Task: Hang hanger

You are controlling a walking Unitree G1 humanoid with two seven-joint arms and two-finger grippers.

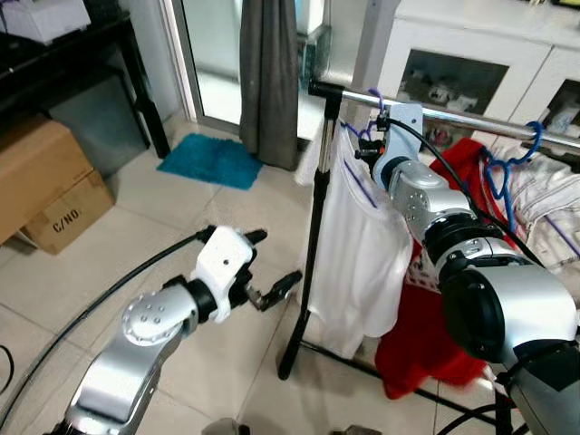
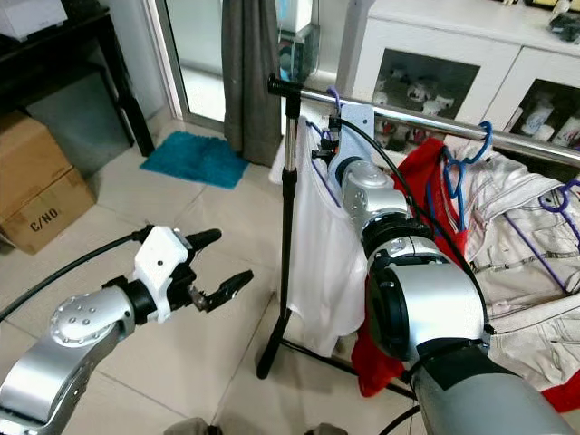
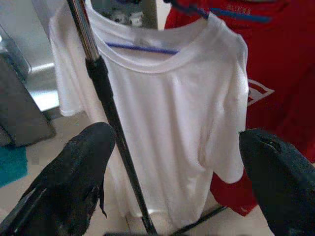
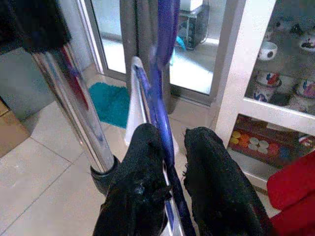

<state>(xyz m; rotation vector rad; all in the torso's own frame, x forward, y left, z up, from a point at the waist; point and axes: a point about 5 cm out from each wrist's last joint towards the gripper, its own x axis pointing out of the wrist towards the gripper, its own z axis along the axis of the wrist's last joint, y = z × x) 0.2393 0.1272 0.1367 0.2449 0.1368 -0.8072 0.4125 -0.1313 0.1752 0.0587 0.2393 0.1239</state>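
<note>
Jaws of my left gripper (image 1: 272, 267) gape empty, nearest, low beside rack post. Farther up, right gripper (image 4: 170, 162) pinches purple hanger (image 4: 165, 59) w/ white shirt (image 1: 349, 245), hook at chrome rail (image 1: 471, 118), hanger's long axis across rail.

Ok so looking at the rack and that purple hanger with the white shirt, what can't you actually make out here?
- Purple hanger: its hook over the rail is cut off by the top edge in the right wrist view; in the eye views it shows above the right gripper.
- White shirt: hem cut off below in the left wrist view, behind the left gripper fingers.
- Cabinet contents: too small.
</note>
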